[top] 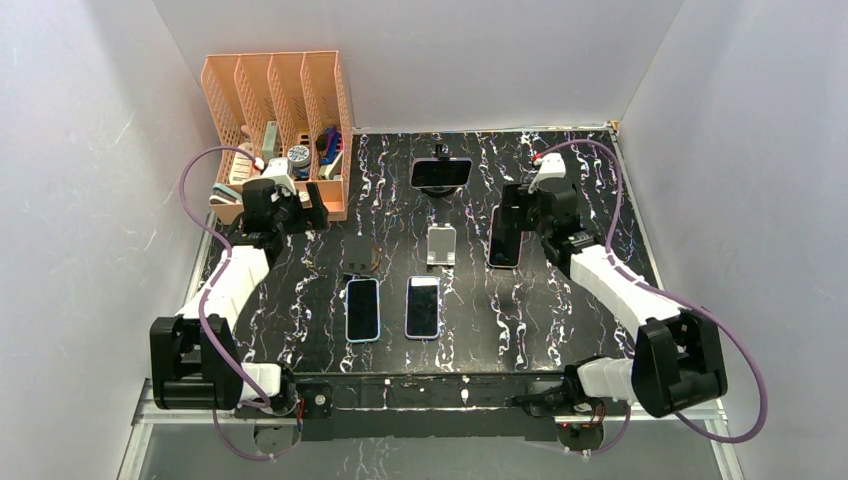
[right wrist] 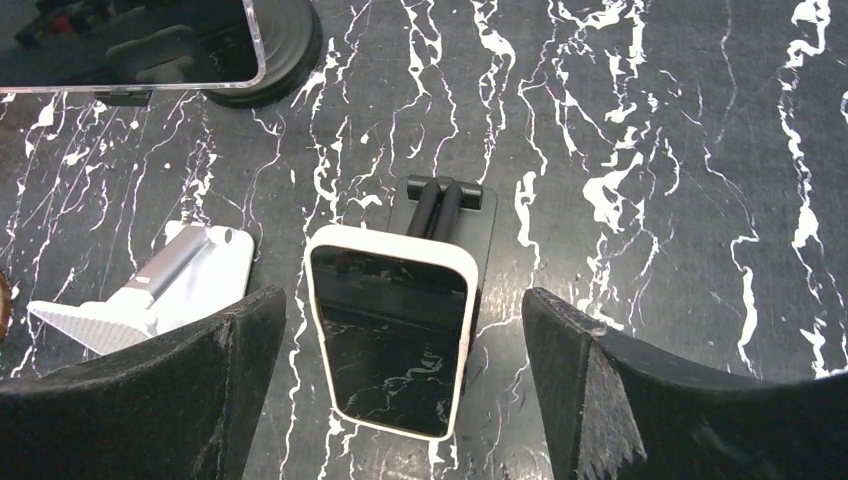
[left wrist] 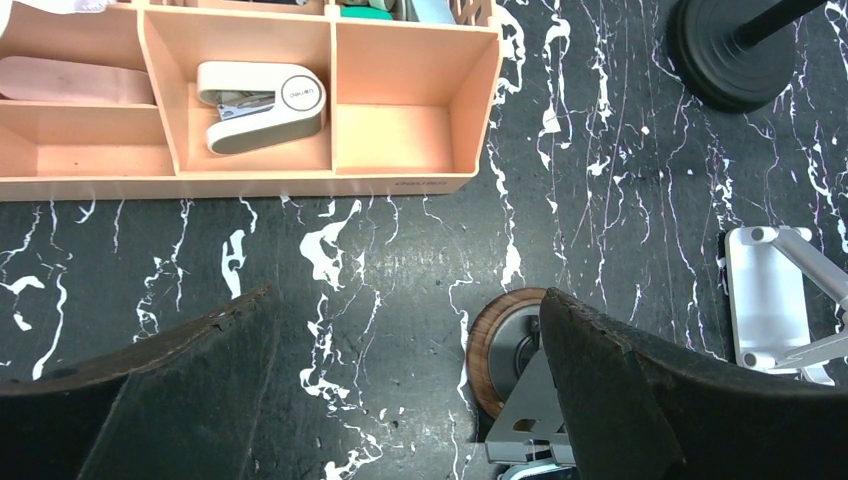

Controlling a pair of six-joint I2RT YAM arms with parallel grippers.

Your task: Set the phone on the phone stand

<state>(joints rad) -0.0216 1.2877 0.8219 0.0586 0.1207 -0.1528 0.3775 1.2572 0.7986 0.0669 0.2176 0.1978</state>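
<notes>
A phone in a white case leans upright on a black phone stand; from above it shows at right of centre. My right gripper is open, one jaw on each side of this phone with a clear gap on both sides. Two more phones lie flat near the front. An empty silver stand is at the centre. My left gripper is open over bare table, beside a wood-rimmed stand.
An orange desk organizer stands at the back left, with a white stapler in one tray. Another phone sits sideways on a black round-based stand at the back centre. White walls close in the table.
</notes>
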